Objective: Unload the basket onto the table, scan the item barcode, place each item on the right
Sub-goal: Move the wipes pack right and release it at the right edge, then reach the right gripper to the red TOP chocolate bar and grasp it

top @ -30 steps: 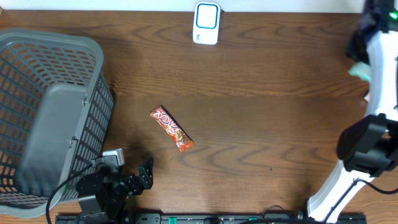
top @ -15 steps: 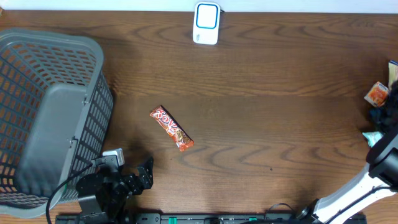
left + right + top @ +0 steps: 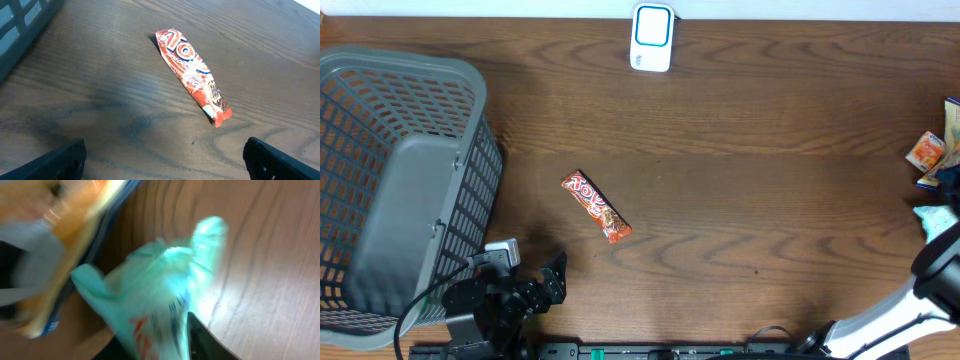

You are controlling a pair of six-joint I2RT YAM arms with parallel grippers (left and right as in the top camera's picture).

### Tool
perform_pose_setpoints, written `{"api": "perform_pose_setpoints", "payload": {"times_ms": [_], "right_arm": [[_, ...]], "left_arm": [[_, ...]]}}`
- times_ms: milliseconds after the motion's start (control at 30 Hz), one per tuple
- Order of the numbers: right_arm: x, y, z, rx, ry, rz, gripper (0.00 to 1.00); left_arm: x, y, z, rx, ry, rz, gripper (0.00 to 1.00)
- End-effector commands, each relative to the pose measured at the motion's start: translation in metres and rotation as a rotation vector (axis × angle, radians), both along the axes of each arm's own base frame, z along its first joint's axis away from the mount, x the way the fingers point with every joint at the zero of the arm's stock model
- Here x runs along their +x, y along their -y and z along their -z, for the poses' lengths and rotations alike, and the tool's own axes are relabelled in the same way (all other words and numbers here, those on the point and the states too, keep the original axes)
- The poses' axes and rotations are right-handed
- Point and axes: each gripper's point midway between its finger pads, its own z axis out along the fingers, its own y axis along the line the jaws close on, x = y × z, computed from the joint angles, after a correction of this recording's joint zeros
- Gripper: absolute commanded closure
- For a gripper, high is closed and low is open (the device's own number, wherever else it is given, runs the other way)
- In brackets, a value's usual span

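Shows left gripper [image 3: 165, 162] wide open, frame bottom, below candy bar [image 3: 192, 75]; cannot tell for right gripper [image 3: 160, 347] by teal packet [image 3: 165, 280]

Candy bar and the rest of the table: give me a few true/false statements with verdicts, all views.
1. The candy bar lies on the table, outside the basket. True.
2. The left gripper is shut on the candy bar. False: it is wide open, and the bar lies ahead of it, untouched.
3. The scanner sits at the table's far edge, well apart from the candy bar. True.
4. The basket stands on the right side of the overhead view. False: it is on the left side.
5. A teal packet shows in the right wrist view, though blurred. True.
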Motion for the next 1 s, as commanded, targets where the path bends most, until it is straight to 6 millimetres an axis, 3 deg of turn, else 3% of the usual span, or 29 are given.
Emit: {"api": "perform_pose_setpoints", "payload": {"times_ms": [0,33,167,333,400,500,600,800,867,900,933,967], "right_arm": [[0.005,0.012,-0.067,-0.133,0.135,0.021,0.43],[0.008,0.01,-0.081,-0.143,0.179,0.015,0.27],[0.027,-0.008,-0.104,-0.08,0.341,-0.039,0.17],[0.068,-0.058,-0.121,0.128,0.565,-0.177,0.12],[0.089,-0.09,-0.127,0.239,0.645,-0.263,0.11],[0.106,-0.124,-0.13,0.326,0.683,-0.344,0.11],[0.126,-0.171,-0.133,0.386,0.686,-0.489,0.11],[0.161,-0.298,-0.139,0.397,0.65,-0.973,0.06],[0.166,-0.361,-0.141,0.396,0.638,-1.207,0.05],[0.161,-0.42,-0.138,0.391,0.618,-1.438,0.01],[0.154,-0.465,-0.132,0.383,0.593,-1.615,0.01],[0.149,-0.484,-0.128,0.385,0.582,-1.688,0.01]], "left_arm": [[0.0,-0.001,0.001,0.002,-0.004,-0.007,0.02],[0.0,-0.001,0.001,0.002,-0.004,-0.007,0.02],[0.0,-0.001,0.001,0.002,-0.004,-0.007,0.02],[0.0,-0.001,0.001,0.002,-0.004,-0.007,0.02],[0.0,-0.001,0.001,0.002,-0.004,-0.007,0.02],[0.0,-0.001,0.001,0.002,-0.004,-0.007,0.02],[0.0,-0.001,0.001,0.002,-0.004,-0.007,0.02],[0.0,-0.001,0.001,0.002,-0.004,-0.007,0.02],[0.0,-0.001,0.001,0.002,-0.004,-0.007,0.02],[0.0,-0.001,0.001,0.002,-0.004,-0.007,0.02],[0.0,-0.001,0.001,0.002,-0.004,-0.007,0.02],[0.0,-0.001,0.001,0.002,-0.004,-0.007,0.03]]}}
